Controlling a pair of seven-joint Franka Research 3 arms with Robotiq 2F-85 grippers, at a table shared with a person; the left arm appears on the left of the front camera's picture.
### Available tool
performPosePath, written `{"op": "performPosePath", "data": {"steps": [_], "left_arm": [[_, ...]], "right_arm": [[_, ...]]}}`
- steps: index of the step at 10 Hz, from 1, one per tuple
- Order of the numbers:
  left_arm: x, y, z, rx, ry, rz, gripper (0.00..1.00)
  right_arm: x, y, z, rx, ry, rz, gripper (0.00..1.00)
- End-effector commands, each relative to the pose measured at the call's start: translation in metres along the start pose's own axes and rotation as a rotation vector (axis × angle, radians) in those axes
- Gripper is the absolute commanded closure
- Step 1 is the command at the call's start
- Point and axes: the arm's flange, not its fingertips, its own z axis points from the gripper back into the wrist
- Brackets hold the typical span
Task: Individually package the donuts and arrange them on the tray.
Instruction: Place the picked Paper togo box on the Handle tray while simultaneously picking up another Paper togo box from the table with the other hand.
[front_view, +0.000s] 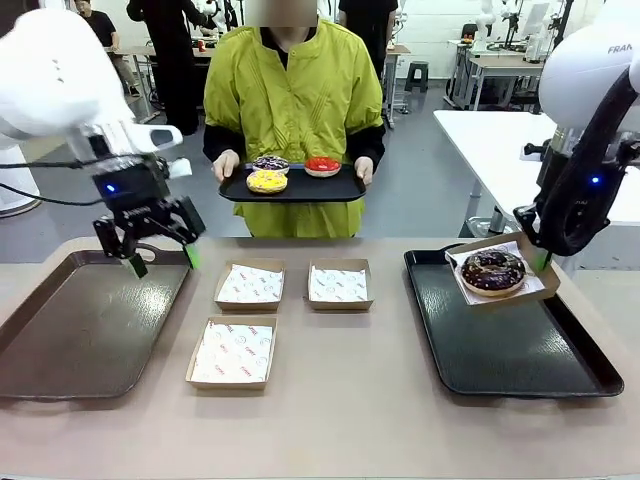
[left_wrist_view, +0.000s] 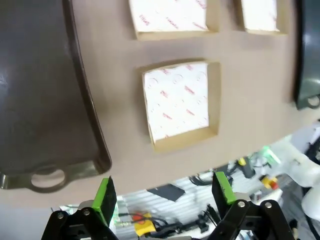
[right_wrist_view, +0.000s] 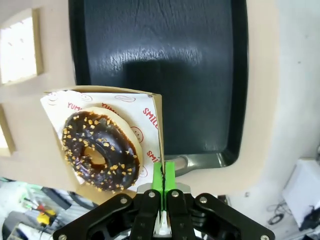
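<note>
Left gripper (left_wrist_view: 163, 179): jaws spread wide, nothing between them, hanging above the table's near edge.
Pads (left_wrist_view: 105, 198): green, on both fingers, bare.
Table (left_wrist_view: 122, 115): tan top.
Brown tray (left_wrist_view: 35, 90): lies flat at picture left, with an oval handle cut-out in its rim near the fingers.
Middle box (left_wrist_view: 177, 102): shallow cardboard, lined with white paper with red print, just beside the brown tray.
Two further boxes (left_wrist_view: 170, 17): same lining, cut off by the top edge.
Dark tray (left_wrist_view: 306, 65): its rim is at the right edge.
Below the table edge: cables and yellow parts, blurred.
</note>
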Motion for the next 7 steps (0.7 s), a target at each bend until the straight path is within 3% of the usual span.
{"op": "performPosePath", "data": {"steps": [1,5,7], "left_arm": [[0.011,-0.007,-0.03,0.123,-0.055,0.064,0.0],[0.014,-0.022,-0.088,0.178,-0.125,0.082,0.0],[0.005,-0.023,-0.091,0.105,-0.139,0.056,0.0]], "right_arm": [[0.0,0.005,0.007,-0.002,-0.007,0.0,0.99],[0.0,0.005,0.007,-0.002,-0.007,0.0,0.99],[0.0,0.005,0.007,-0.002,-0.007,0.0,0.99]]}}
